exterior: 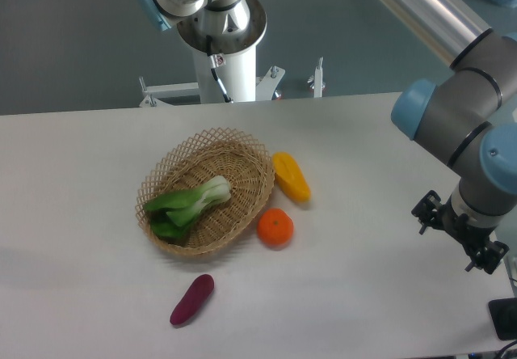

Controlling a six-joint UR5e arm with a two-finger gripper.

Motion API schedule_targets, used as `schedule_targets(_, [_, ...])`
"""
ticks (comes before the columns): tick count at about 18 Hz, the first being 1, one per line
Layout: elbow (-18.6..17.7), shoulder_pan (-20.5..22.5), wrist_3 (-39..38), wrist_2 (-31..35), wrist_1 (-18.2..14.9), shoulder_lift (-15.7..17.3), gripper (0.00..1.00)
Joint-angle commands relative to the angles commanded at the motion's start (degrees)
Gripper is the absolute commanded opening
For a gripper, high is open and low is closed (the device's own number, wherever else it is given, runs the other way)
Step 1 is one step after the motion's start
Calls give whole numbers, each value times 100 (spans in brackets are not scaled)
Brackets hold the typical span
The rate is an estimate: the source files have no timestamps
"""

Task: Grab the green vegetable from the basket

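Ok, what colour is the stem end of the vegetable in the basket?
Whitish pale green on the green vegetable, with dark green leaves; the fixed camera shows it clearly.

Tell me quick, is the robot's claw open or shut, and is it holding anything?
Black two-finger gripper: holding nothing; it is open. The green leafy vegetable lies in the tan oval wicker basket.

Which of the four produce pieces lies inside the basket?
The green leafy vegetable with a whitish stem; the yellow, orange and purple pieces lie on the table.

Bright, even overhead light; soft faint shadows, sharp focus, mild glare.
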Motion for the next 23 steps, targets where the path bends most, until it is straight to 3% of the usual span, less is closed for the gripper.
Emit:
schedule_targets(6, [-386,-35,-395,-352,175,219,100])
schedule_targets(13, [-966,-483,-871,-343,255,510,100])
schedule_targets(23, [-2530,-1081,-871,-352,255,1572,100])
